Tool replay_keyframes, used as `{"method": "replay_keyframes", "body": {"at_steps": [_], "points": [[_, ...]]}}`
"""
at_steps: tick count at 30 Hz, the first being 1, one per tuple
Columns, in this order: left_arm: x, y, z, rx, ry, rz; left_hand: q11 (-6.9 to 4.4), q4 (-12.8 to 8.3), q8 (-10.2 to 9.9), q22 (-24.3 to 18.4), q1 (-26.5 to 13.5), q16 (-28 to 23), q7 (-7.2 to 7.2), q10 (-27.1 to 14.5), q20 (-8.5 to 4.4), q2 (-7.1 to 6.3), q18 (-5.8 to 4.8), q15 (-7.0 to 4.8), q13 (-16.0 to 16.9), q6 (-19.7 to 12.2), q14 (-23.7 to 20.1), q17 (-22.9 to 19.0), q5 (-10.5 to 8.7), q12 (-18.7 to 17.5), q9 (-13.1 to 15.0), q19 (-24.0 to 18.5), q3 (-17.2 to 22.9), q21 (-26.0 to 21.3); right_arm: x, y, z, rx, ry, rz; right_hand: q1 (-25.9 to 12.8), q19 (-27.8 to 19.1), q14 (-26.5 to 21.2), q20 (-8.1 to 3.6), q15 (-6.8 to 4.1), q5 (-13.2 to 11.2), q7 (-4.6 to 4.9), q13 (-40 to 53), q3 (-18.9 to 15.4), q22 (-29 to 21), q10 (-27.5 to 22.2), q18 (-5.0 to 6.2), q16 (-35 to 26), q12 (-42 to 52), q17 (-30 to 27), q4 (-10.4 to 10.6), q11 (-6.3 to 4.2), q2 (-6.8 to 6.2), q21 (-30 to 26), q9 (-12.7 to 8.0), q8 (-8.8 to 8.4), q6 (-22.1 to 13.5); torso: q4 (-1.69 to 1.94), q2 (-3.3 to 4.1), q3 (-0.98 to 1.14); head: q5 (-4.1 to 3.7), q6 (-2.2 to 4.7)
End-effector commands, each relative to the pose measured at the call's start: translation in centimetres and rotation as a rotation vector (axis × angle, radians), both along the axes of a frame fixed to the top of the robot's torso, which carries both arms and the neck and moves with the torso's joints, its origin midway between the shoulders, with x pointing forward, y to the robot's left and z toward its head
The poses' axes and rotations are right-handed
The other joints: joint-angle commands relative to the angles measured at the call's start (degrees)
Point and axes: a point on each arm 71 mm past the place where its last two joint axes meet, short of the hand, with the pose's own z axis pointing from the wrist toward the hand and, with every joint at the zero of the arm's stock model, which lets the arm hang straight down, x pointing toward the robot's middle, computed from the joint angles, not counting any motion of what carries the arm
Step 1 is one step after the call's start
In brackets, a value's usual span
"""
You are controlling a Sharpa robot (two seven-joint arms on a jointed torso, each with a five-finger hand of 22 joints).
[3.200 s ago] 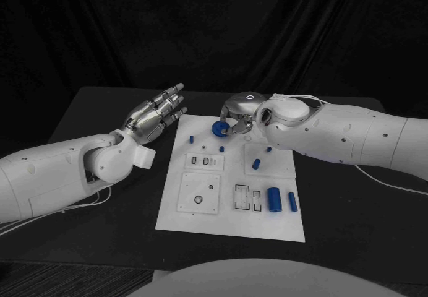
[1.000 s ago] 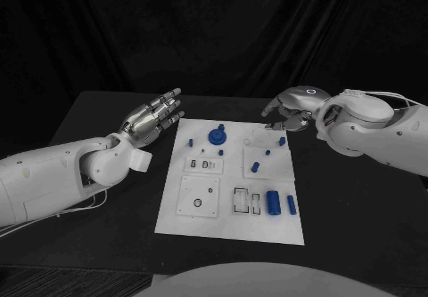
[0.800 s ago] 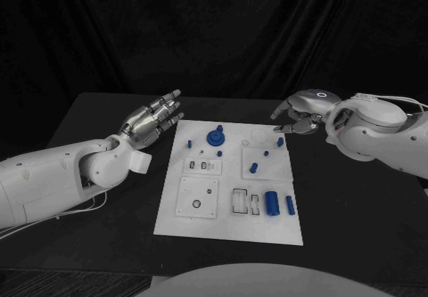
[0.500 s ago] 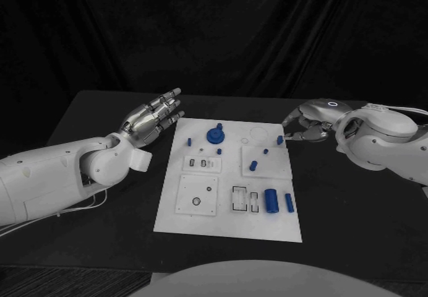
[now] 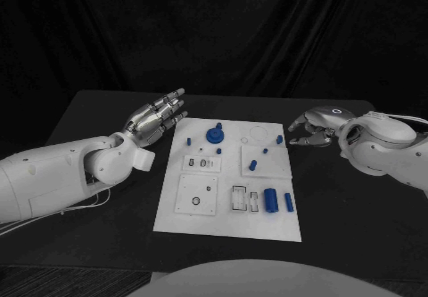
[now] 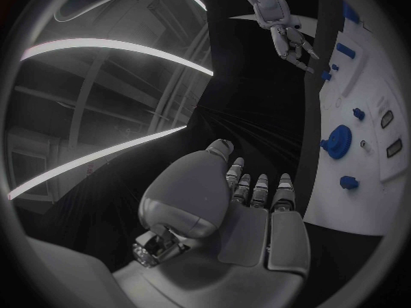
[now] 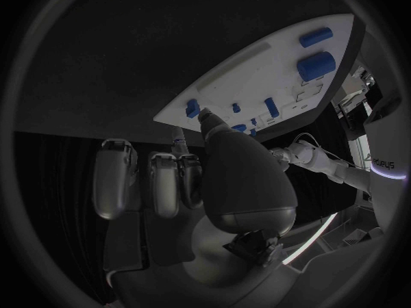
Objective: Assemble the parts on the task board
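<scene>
Task board [image 5: 227, 216] lies flat mid-table. Blue parts are spread over it: round gear-like part [image 5: 215, 134] at the far end, small peg [image 5: 279, 139] at the far right edge, two cylinders [image 5: 271, 201] side by side at the near right. Right hand [image 5: 314, 130] hovers just off the board's right edge beside that peg, fingers curled, holding nothing visible. Left hand [image 5: 159, 117] waits beside the left edge, fingers straight and apart, empty. Risk: a curled-finger approach may knock the edge peg off the board or shift the board, which neither hand steadies.

White task board [image 5: 227, 213], blue parts [image 5: 271, 200], black table [image 5: 347, 210].
</scene>
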Motion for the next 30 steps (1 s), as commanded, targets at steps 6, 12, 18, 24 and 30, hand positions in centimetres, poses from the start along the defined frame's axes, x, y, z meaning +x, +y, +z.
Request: {"method": "replay_keyframes", "body": {"at_steps": [6, 12, 18, 24, 30], "points": [[-0.1, -0.1, 0.1, -0.016, -0.013, 0.0, 0.27, -0.07, 0.29, -0.07, -0.21, -0.21, 0.31, 0.03, 0.36, -0.12, 0.95, 0.56, -0.07, 0.12, 0.08, -0.08, 0.34, -0.2, 0.05, -0.07, 0.5, -0.33, 0.5, 0.1, -0.8, 0.005, -0.019, -0.008, 0.28, 0.85, 5.8, 0.15, 0.07, -0.44, 0.08, 15.1, -0.43, 11.44, 6.07, -0.4, -0.41, 0.15, 14.49, -0.1, 0.49, -0.49, -0.54, 0.01, -0.22, -0.13, 0.29, -0.01, 0.02, -0.49, -0.29], [-0.1, -0.1, 0.0, -0.016, -0.01, -0.004, 0.27, -0.07, 0.29, -0.07, -0.21, -0.21, 0.31, 0.03, 0.36, -0.12, 0.95, 0.56, -0.07, 0.12, 0.08, -0.08, 0.34, -0.2, 0.05, -0.07, 0.5, -0.33, 1.0, 0.6, -1.4, 0.001, -0.018, 0.001, 1.16, 0.69, 5.66, 0.15, 0.1, 0.6, 0.16, 15.1, -0.31, 11.32, 6.07, -0.32, -0.9, 0.15, 13.96, -0.35, 0.52, -0.29, -0.97, 0.13, -0.22, 0.14, 0.36, -0.07, -0.03, -0.56, -0.33], [-0.1, -0.1, -0.1, -0.015, -0.008, -0.004, 0.3, -0.1, 0.3, -0.07, -0.23, -0.21, 0.33, 0.03, 0.39, -0.12, 0.95, 0.59, -0.07, 0.11, 0.08, -0.08, 0.34, -0.2, 0.05, -0.07, 0.58, -0.33, 1.4, 1.2, -1.8, 0.003, -0.02, 0.017, 1.31, 0.7, 5.66, 0.15, 0.1, 1.09, 0.17, 15.1, -0.31, 11.32, 6.07, -0.32, -0.91, 0.15, 13.94, -0.36, 0.53, -0.22, -0.99, 0.15, -0.26, 0.14, 0.28, -0.09, -0.02, -0.3, -0.5], [-0.1, -0.1, -0.1, -0.015, -0.006, -0.006, 0.3, -0.1, 0.3, -0.07, -0.23, -0.21, 0.33, 0.03, 0.39, -0.12, 0.95, 0.59, -0.07, 0.11, 0.08, -0.08, 0.34, -0.2, 0.05, -0.07, 0.58, -0.33, 1.8, 1.5, -1.9, 0.001, -0.023, 0.023, 1.37, 0.69, 5.65, 0.15, 0.1, 1.34, 0.23, 15.1, -0.31, 11.31, 6.07, -0.31, -0.94, 0.15, 13.92, -0.34, 0.55, -0.16, -1.05, 0.19, -0.21, 0.28, 0.29, -0.07, -0.01, -0.46, -0.55], [-0.1, -0.1, -0.2, -0.015, -0.003, -0.009, 0.3, -0.1, 0.3, -0.07, -0.23, -0.21, 0.33, 0.03, 0.39, -0.12, 0.95, 0.59, -0.07, 0.11, 0.08, -0.08, 0.34, -0.2, 0.05, -0.07, 0.58, -0.33, 2.1, 1.6, -2.0, -0.005, -0.021, 0.021, 1.37, 0.66, 5.62, 0.15, 0.11, 1.38, 0.28, 15.1, -0.33, 11.29, 6.07, -0.3, -1.03, 0.15, 13.82, -0.32, 0.56, -0.16, -1.11, 0.21, -0.19, 0.34, 0.39, -0.04, 0.03, -0.54, -0.55]]}}
